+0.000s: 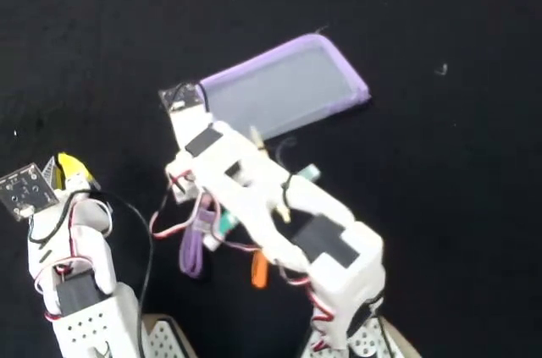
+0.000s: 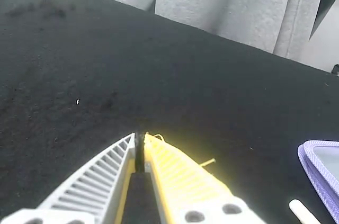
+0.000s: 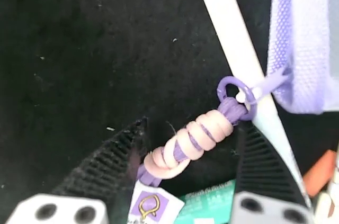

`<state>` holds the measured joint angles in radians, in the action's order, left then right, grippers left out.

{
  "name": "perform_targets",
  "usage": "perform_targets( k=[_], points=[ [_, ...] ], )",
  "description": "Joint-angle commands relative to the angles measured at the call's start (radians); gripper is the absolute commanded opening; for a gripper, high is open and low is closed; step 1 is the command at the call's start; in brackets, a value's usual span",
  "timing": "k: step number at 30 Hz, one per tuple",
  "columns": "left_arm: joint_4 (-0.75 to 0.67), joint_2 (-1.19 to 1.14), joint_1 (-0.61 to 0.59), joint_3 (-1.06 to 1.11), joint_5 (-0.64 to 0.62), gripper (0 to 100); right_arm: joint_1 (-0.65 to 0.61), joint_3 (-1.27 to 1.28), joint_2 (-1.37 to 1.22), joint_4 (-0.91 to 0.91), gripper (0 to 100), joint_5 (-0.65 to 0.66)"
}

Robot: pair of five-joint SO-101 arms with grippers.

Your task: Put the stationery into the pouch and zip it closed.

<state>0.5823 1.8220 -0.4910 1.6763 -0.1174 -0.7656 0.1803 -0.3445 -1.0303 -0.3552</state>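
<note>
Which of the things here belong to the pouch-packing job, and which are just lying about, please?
Job in hand:
purple pouch
zip pull charm, inside the open right claw
white stick
orange item
teal item

Lying about:
black table cover
left claw, shut and apart from the pouch

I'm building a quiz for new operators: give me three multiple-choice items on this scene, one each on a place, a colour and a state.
1. The pouch is what colour? A) green B) purple C) red
2. The left gripper is? A) wide open B) gripping the pouch C) shut, empty
3. Where is the braided zipper charm? A) inside the right gripper B) beside the left gripper C) atop the pouch

1 B: purple fabric round the border. 2 C: its jaws meet, nothing between. 3 A: it lies between the open jaws.
</note>
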Motion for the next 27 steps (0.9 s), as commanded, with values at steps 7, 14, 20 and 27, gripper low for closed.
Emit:
perform_targets(
  k=[7,14,20,27],
  points=[
    [-0.003,0.000,-0.012,0.024,0.006,4,-0.014,-0.087,-0.030,-0.071,24.8,-0.009],
    [-0.003,0.000,-0.010,0.024,0.006,4,-0.014,-0.131,-0.039,-0.147,24.7,-0.009],
    [-0.003,0.000,-0.010,0.024,0.006,4,-0.012,-0.143,-0.102,-0.147,24.7,-0.009],
    [-0.003,0.000,-0.010,0.024,0.006,4,-0.011,-0.243,-0.191,-0.192,14.4,-0.002]
  ],
)
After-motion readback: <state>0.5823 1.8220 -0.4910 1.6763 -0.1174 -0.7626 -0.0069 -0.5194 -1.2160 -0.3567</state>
